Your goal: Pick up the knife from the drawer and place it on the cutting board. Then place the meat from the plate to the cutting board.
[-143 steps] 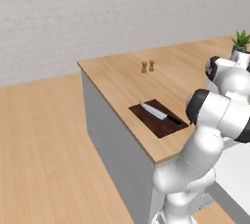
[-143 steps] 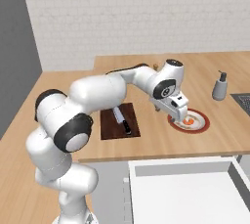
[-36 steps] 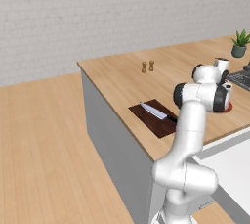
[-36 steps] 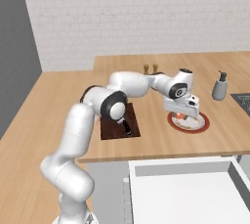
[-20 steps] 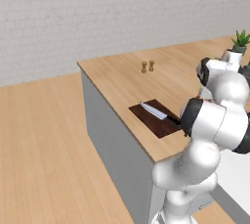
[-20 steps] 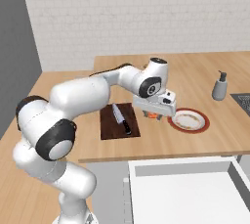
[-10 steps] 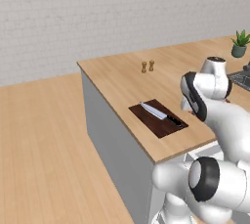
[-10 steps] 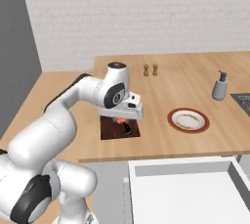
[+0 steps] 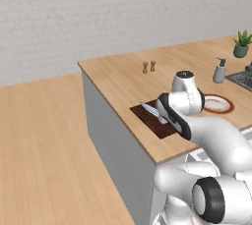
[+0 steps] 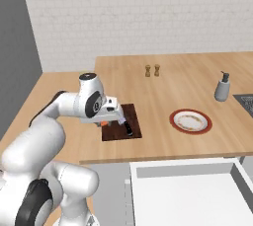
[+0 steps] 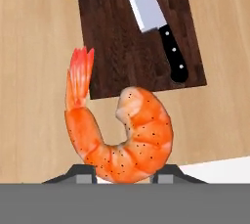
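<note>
- The gripper [image 11: 122, 171] is clamped on the shrimp [image 11: 119, 132], which curls up toward 12 o'clock in the hand view.
- Beyond it, the cutting board [image 11: 117, 37] carries the knife [image 11: 156, 22], lying at 1 o'clock from the shrimp.
- The plate [image 10: 191, 121] lies on the counter [image 10: 188, 84], well apart from the board.
- The drawer [image 10: 197, 198] stands open.

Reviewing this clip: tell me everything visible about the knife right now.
The knife lies flat on the dark brown cutting board, apart from the claw. It has a plain silver blade widening toward a glossy black handle with three pale rivets. In the hand view the handle's rounded end sits near a board corner, and the blade runs off the frame's top. The right base view shows its handle toward the counter's front edge. Only the board touches it.
</note>
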